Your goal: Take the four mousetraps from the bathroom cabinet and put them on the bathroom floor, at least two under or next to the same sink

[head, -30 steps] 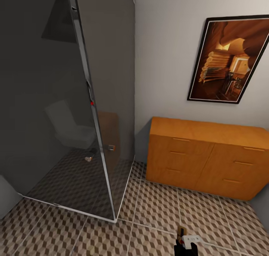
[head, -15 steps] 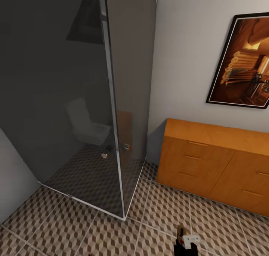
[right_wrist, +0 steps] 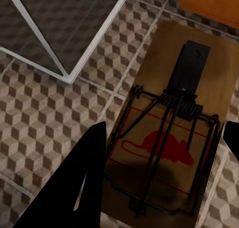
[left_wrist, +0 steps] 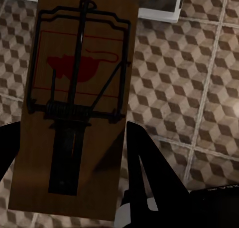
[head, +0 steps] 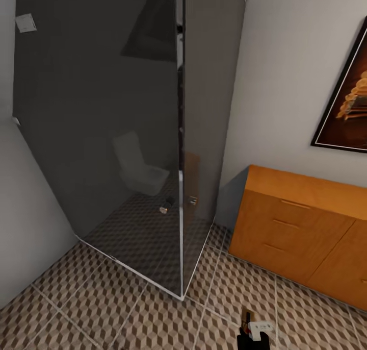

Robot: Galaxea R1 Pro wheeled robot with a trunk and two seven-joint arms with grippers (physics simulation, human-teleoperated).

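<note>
Patterned bathroom floor [head: 127,309] stretches below; the cabinet [head: 300,232] sits at 3 o'clock. My left gripper [left_wrist: 74,153] and right gripper [right_wrist: 164,163] each pinch 1 mousetrap [left_wrist: 74,88], apparently; 0 look placed.

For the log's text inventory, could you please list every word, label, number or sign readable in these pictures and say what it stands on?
No readable text.
Brown wooden mousetrap in left gripper: red mouse emblem, no words.
Second brown wooden mousetrap: same emblem.
Dark-framed wall picture: no lettering.
</note>
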